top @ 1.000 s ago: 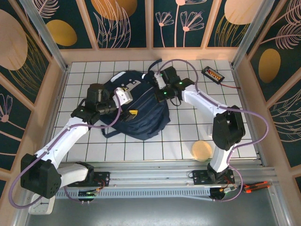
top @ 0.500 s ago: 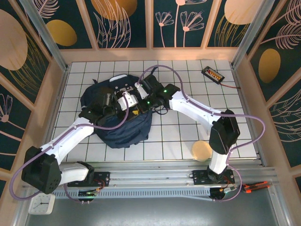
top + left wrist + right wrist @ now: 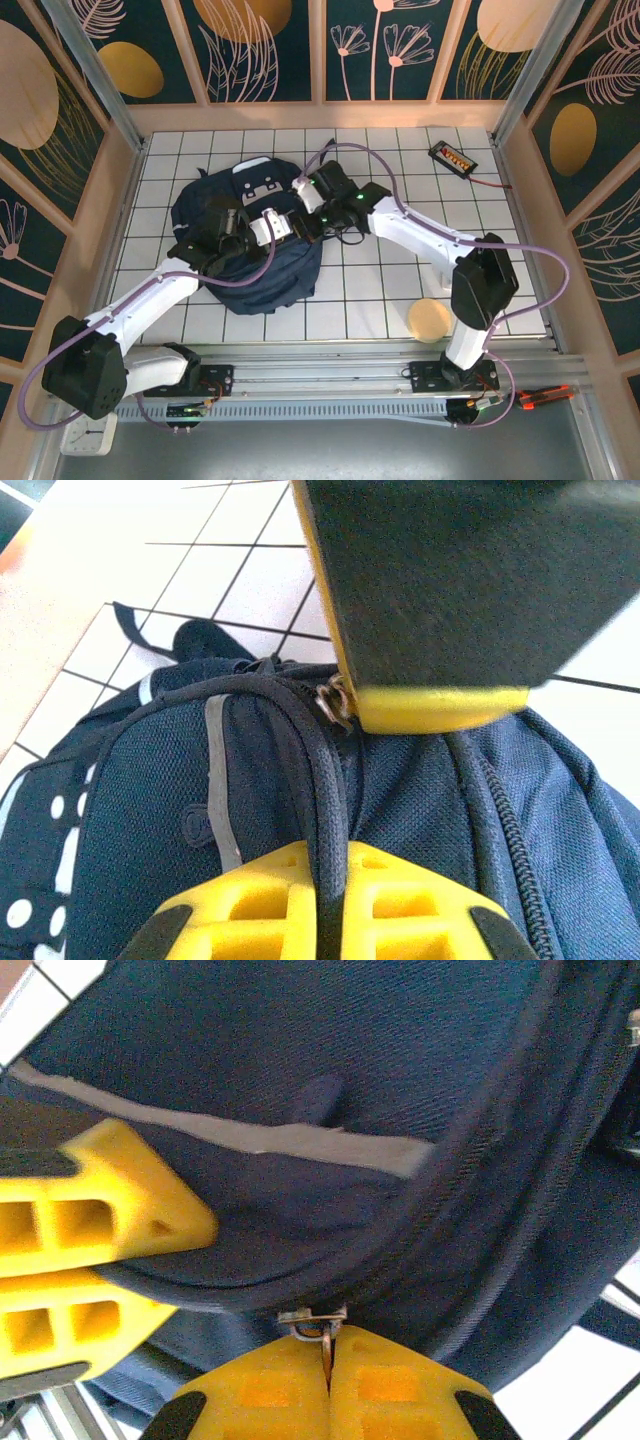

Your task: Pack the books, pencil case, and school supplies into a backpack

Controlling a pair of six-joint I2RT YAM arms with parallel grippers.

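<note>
We see the big blue backpack lying on the white squared counter, over to the left. Our left pincer is squeezed tight on a dark ridge of the bag's cloth. Our right pincer is closed tight too, pinching the little metal zip pull. The two pincers sit just beside each other.

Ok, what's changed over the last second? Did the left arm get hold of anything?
The backpack slid left across the table, dragged by the right gripper, which stayed shut on the zip pull. The left gripper went from open to shut, pinching the backpack's fabric beside the zip. The tan disc and the black device have not moved.
</note>
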